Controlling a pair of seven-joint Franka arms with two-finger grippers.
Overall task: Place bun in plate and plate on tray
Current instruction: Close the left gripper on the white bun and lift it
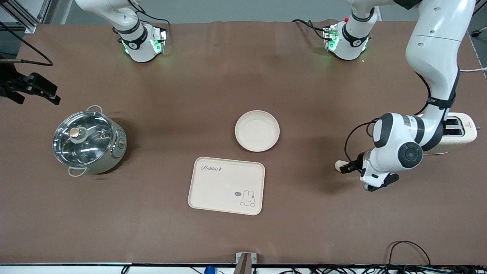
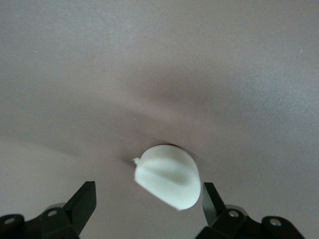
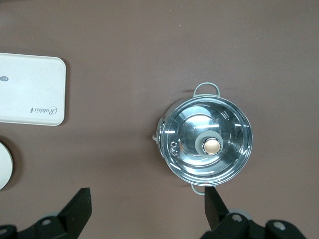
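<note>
The off-white bun (image 1: pixel 339 165) lies on the brown table toward the left arm's end. My left gripper (image 1: pixel 348 168) is low over it and open. In the left wrist view the bun (image 2: pixel 168 175) lies between the fingers, close to one finger (image 2: pixel 211 200) and apart from the other; my left gripper (image 2: pixel 147 205) is not closed on it. The round plate (image 1: pixel 257 130) is empty near the table's middle. The Rabbit tray (image 1: pixel 226 185) lies nearer to the front camera than the plate and is empty. My right gripper (image 3: pixel 147 209) is open, empty and high above the table, at the left edge of the front view.
A steel pot with a glass lid (image 1: pixel 89 140) stands toward the right arm's end; it also shows in the right wrist view (image 3: pixel 207 144), with the tray (image 3: pixel 30 89) and the plate's rim (image 3: pixel 4 172). A white toaster (image 1: pixel 461 129) stands beside the left arm.
</note>
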